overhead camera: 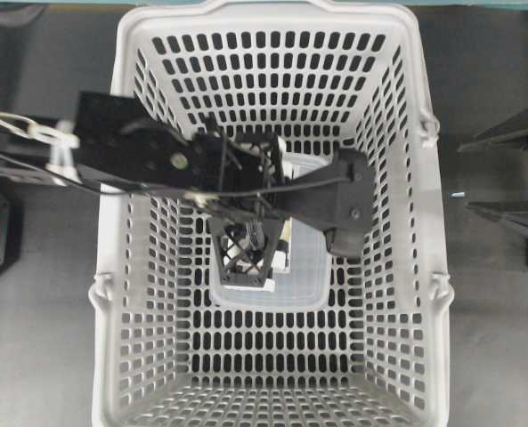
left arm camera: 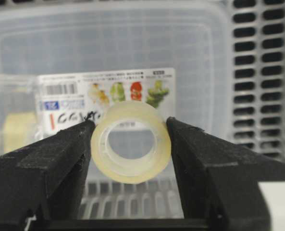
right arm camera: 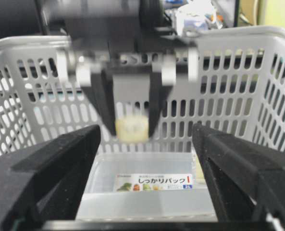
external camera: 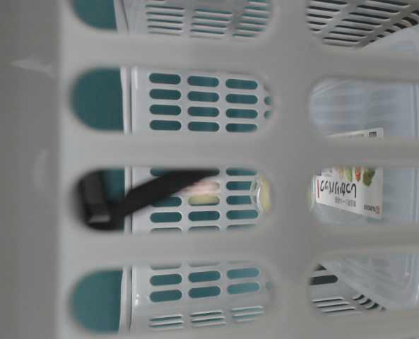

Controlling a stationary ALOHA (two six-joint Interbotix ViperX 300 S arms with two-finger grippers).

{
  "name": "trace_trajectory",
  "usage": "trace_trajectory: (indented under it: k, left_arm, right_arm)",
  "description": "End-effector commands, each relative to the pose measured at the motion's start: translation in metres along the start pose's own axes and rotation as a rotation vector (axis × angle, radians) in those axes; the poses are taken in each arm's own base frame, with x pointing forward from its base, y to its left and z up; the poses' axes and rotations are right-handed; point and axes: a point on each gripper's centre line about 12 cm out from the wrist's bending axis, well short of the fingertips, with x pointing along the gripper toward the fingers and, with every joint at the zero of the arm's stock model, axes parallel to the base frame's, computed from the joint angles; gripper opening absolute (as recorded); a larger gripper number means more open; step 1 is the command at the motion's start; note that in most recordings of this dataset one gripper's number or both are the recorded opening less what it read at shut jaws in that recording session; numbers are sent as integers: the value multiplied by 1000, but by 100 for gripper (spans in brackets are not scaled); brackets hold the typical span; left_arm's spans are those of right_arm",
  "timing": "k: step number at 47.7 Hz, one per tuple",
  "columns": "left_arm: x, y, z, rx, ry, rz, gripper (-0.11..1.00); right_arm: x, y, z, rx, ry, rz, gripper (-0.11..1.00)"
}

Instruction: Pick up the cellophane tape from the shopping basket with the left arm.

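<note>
Our left gripper (left arm camera: 131, 144) is clamped on the cellophane tape (left arm camera: 131, 142), one finger on each side of the roll, so it hangs above the clear box (left arm camera: 190, 53) mid-floor in the shopping basket (overhead camera: 424, 294). The right gripper (right arm camera: 147, 159) stands wide apart, holding nothing.

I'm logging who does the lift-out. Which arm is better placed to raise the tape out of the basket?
Left. The left gripper is already closed on the cellophane tape above the clear box inside the shopping basket. The right gripper is open, empty, outside the basket.
</note>
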Motion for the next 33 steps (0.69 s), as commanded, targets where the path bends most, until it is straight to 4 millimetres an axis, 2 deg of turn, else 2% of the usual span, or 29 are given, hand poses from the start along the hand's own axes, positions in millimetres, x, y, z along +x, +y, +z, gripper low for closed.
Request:
trace_trajectory:
  k: [1, 6, 10, 33]
  left_arm:
    - [-59, -1, 13, 2, -55, 2, 50]
    - [-90, -2, 18, 0, -53, 1, 50]
    - [-99, -4, 19, 3, -42, -1, 50]
    - [-86, -4, 26, 6, -7, 0, 50]
  right_arm:
    - [1, 1, 8, 3, -21, 2, 75]
    - [1, 1, 7, 3, -21, 2, 75]
    - [1, 0, 6, 3, -20, 2, 75]
    - [0, 0, 6, 6, -24, 2, 75]
